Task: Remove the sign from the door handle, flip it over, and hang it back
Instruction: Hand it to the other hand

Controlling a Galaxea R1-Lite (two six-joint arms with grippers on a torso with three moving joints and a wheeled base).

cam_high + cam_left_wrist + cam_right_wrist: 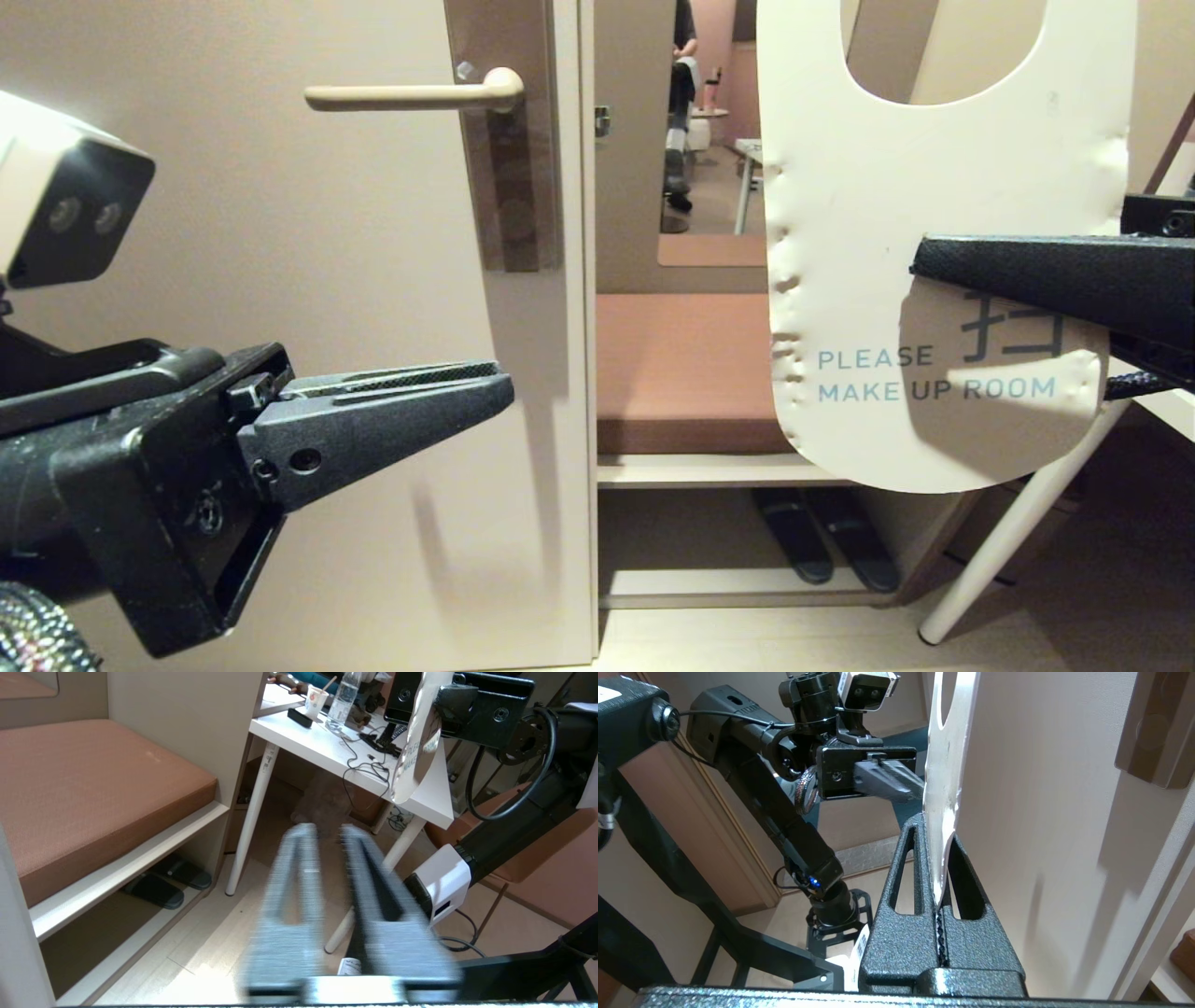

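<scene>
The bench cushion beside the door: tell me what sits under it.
Under the terracotta bench cushion is a cream shelf, and below that a pair of dark slippers in an open compartment. The sign held by the right gripper covers the bench's right end.

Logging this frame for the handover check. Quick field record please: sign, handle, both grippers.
sign: flat white rounded-end door hanger, "PLEASE MAKE UP ROOM" side towards head camera, off the handle
held by: right gripper, shut on the sign's edge
handle: slim cream lever door handle, bare
left gripper: empty, jaws slightly parted, below the handle, in front of the cream door
step left: hang the sign back
</scene>
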